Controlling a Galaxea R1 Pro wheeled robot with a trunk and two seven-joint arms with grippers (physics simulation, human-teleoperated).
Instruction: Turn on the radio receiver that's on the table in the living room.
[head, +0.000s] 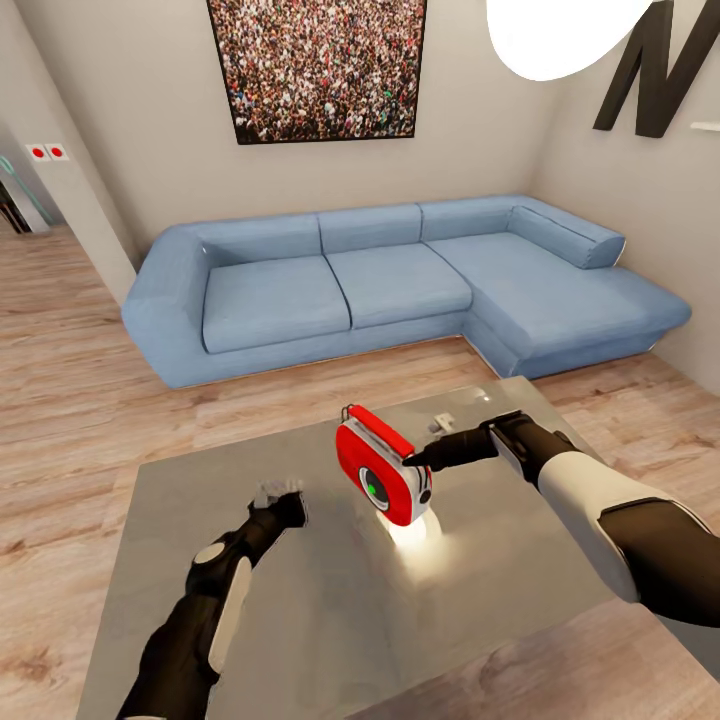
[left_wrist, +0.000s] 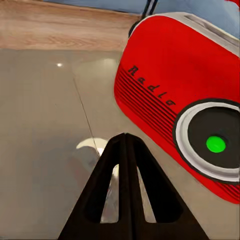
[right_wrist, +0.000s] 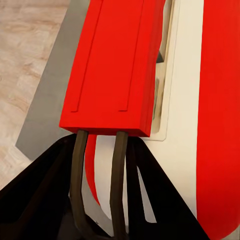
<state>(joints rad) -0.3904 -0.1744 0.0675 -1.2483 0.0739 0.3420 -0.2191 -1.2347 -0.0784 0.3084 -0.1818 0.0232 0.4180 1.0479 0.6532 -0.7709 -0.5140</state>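
The head camera looked down and forward from above the table (head: 200, 560), taking in both arms, the radio receiver (head: 384, 472) near mid-table, and beyond it the blue sofa (head: 400, 285) and the framed crowd photo (head: 318, 68) on the far wall. The left wrist camera sat low over the glossy top, facing along its fingers (left_wrist: 125, 190) toward the radio's dial face (left_wrist: 212, 142), fairly near. The right wrist camera was pressed very close, looking along the radio's red handle (right_wrist: 117, 65) and white edge band (right_wrist: 182, 100). All three views shared the radio and the tabletop.
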